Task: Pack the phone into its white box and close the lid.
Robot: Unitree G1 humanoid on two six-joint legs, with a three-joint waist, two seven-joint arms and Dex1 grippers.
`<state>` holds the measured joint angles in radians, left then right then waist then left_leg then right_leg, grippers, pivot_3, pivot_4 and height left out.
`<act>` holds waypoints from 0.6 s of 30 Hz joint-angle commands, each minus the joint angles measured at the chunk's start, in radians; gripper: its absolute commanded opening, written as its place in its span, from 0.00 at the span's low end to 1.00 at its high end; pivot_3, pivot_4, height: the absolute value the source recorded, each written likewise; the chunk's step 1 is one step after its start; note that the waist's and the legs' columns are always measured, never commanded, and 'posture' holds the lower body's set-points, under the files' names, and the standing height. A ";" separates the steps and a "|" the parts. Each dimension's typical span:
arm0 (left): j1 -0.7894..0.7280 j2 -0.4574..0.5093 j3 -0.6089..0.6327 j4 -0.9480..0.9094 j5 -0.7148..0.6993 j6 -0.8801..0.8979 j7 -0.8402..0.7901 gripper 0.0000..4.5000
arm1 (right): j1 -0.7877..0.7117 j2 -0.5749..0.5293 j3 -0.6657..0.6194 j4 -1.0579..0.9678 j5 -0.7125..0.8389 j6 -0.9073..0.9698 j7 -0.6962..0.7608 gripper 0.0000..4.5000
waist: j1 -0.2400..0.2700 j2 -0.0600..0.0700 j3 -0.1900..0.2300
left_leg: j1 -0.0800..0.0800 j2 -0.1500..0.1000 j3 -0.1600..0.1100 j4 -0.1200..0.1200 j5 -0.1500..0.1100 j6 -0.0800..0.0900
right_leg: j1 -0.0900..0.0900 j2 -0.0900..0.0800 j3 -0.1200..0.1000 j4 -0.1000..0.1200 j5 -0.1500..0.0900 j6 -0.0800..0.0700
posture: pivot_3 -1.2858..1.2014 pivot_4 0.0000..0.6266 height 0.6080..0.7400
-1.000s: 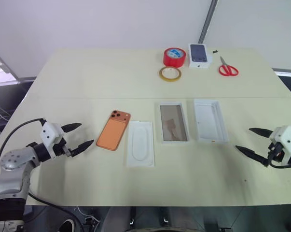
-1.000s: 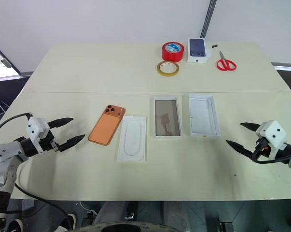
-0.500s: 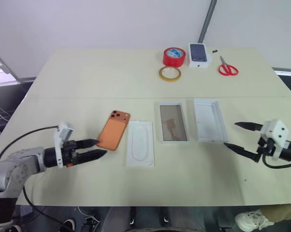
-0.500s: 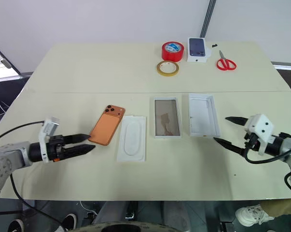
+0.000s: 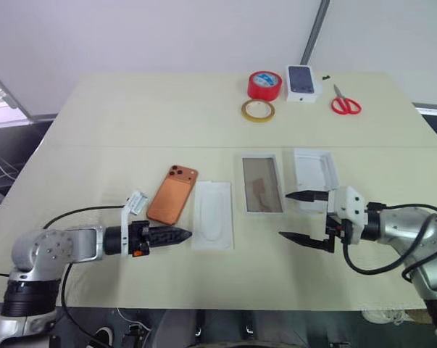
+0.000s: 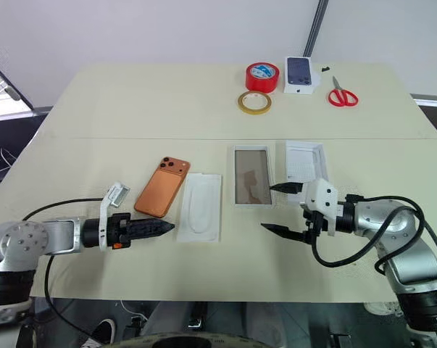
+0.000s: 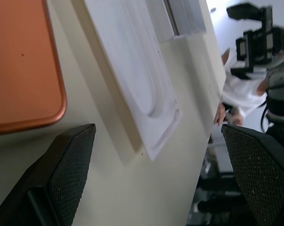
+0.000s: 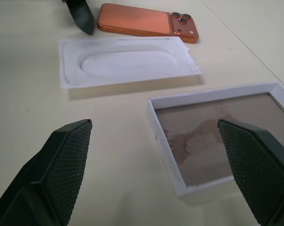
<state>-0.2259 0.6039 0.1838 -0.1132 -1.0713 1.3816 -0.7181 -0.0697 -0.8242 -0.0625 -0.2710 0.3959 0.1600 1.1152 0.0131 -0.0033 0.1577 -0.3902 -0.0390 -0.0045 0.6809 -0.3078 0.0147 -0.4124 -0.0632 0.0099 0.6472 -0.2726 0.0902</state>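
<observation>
Pale bench (image 5: 117, 116) under a white wall: going left to right, the left claw (image 5: 176, 235) lies low with fingers apart just short of the phone (image 5: 172, 195), which rests back-up left of centre beside a flat white card (image 5: 214, 214); then the white box (image 5: 261, 184), the lid (image 5: 314, 170) and the right claw (image 5: 298, 215), spread wide near the front edge, holding nothing. Rigid, slick and thin — the phone probably needs pinching across its long edges.
</observation>
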 commanded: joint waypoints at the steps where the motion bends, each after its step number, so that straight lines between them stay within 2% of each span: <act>1: -0.019 -0.041 0.002 0.012 -0.008 0.022 0.045 1.00 | -0.018 0.006 -0.002 -0.003 -0.009 -0.013 -0.009 0.99 | -0.001 0.000 0.000 | 0.000 0.000 0.000 0.000 0.000 0.000 | 0.000 0.000 0.000 0.000 0.000 0.000 | 0.52 0.24 1.00; 4: -0.014 -0.082 -0.019 -0.003 0.007 0.019 0.079 1.00 | -0.021 0.010 0.002 -0.002 -0.012 -0.012 -0.013 0.99 | 0.000 0.000 0.000 | 0.000 0.000 0.000 0.000 0.000 0.000 | 0.000 0.000 0.000 0.000 0.000 0.000 | 0.52 0.24 1.00; 7: 0.009 -0.073 -0.091 -0.030 0.076 -0.029 0.074 1.00 | -0.025 0.016 0.007 -0.004 -0.018 -0.013 -0.015 0.99 | -0.001 0.001 -0.001 | 0.000 0.000 0.000 0.000 0.000 0.000 | 0.000 0.000 0.000 0.000 0.000 0.000 | 0.52 0.24 1.00; 13: 0.000 -0.099 -0.125 -0.004 0.106 -0.056 0.075 1.00 | -0.042 0.030 0.014 0.003 -0.028 -0.013 -0.022 0.99 | 0.001 0.005 -0.004 | 0.001 0.000 0.000 0.000 0.000 0.000 | 0.002 0.000 0.000 -0.001 0.000 0.000 | 0.52 0.24 1.00; 16: -0.007 -0.116 -0.137 0.000 0.119 -0.054 0.092 0.71 | -0.051 0.036 0.020 0.008 -0.034 -0.017 -0.030 1.00 | 0.000 0.005 -0.004 | 0.001 0.000 0.000 0.000 0.000 0.000 | 0.002 0.000 0.000 -0.002 0.000 0.000 | 0.52 0.24 1.00; 18: -0.007 -0.116 -0.141 0.004 0.132 -0.054 0.095 0.48 | -0.055 0.039 0.020 0.011 -0.038 -0.021 -0.035 1.00 | 0.000 0.005 -0.004 | 0.001 0.000 0.000 0.000 0.000 0.001 | 0.002 0.000 0.000 -0.002 0.000 0.000 | 0.52 0.24 1.00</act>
<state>-0.2495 0.4889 0.0874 -0.1231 -0.9667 1.3058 -0.6386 -0.1074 -0.7912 -0.0350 -0.2486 0.3560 0.1589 1.0866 0.0127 0.0020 0.1540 -0.3890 -0.0394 -0.0047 0.6807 -0.3082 0.0153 -0.4103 -0.0635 0.0099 0.6455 -0.2726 0.0901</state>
